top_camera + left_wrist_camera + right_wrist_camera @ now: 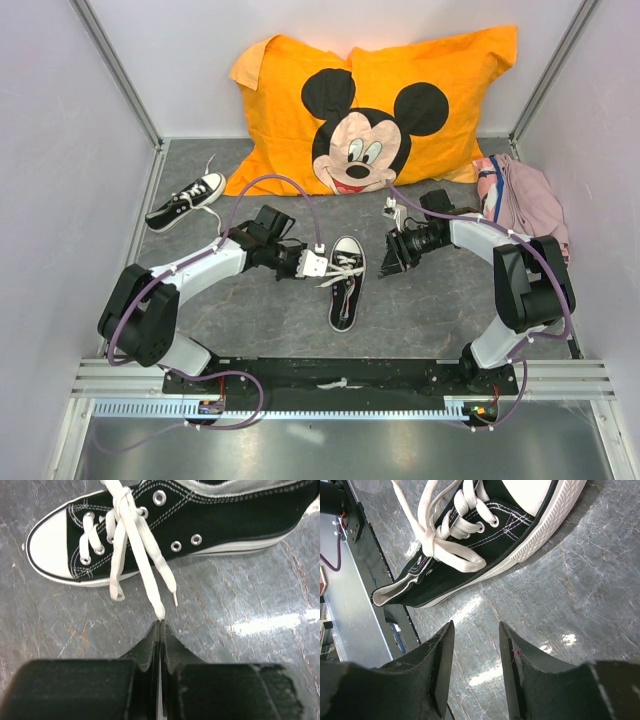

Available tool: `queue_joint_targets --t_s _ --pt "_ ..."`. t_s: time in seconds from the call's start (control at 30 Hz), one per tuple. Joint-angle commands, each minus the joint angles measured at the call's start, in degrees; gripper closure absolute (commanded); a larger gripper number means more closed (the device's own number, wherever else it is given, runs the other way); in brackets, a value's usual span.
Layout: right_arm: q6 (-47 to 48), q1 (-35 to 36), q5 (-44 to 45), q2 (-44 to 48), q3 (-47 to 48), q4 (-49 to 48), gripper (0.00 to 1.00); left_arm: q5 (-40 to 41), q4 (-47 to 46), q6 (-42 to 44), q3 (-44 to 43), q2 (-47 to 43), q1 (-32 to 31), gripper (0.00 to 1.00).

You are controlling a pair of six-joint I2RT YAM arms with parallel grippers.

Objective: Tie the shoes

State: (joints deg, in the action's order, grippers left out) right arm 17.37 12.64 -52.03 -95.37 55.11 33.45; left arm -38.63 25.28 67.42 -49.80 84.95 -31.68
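Pinching: the left claw (160,626), black fingers pressed together on the tip of one long flat white lace (142,555), low over the grey marbled tabletop (250,610). The lace runs nearly straight from the claw to a white knot (122,502) at the upper eyelets. A second loose end and a limp fold of lace hang beside it.

Attached item: small black canvas low-top sneaker with white rubber toe cap (345,285), mid-tabletop between the arms, heel toward the bases. Nothing pins it down.

Opposite side: right claw (475,650), fingers spread, nothing between them, hovering just beside the sneaker's other flank and near a flat white loop (462,562) off the knot.

Further out: matching second black sneaker (185,202), well apart at far left, untouched. Orange Mickey Mouse pillow (370,110) and crumpled pink cloth (525,195) at the back.

Handling note (judgement): the step looks like drawing the knot snug.
- Pull low and level, straight away from the eyelets.
- Have the right claw take the loop and pull the other way, or the light shoe will likely slide instead of tightening.
- The grip is on the very tip, so ease the pull or the lace may slip free.
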Motion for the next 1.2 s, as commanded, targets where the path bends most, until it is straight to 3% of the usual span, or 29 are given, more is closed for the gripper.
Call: queue_joint_targets --t_s 0.0,0.77,1.17 --pt "-0.49 0.45 -1.41 -0.16 1.84 -1.63 0.51 0.75 2.41 3.86 1.02 -2.15 1.01 0.98" --pt "-14.02 5.10 -4.66 -2.71 2.37 -13.15 0.34 2.60 7.15 11.68 4.54 -2.42 3.47 0.99" --pt "-12.88 7.48 -4.31 -6.31 3.95 -14.73 0.38 2.77 7.68 13.70 4.19 -0.31 3.73 0.98"
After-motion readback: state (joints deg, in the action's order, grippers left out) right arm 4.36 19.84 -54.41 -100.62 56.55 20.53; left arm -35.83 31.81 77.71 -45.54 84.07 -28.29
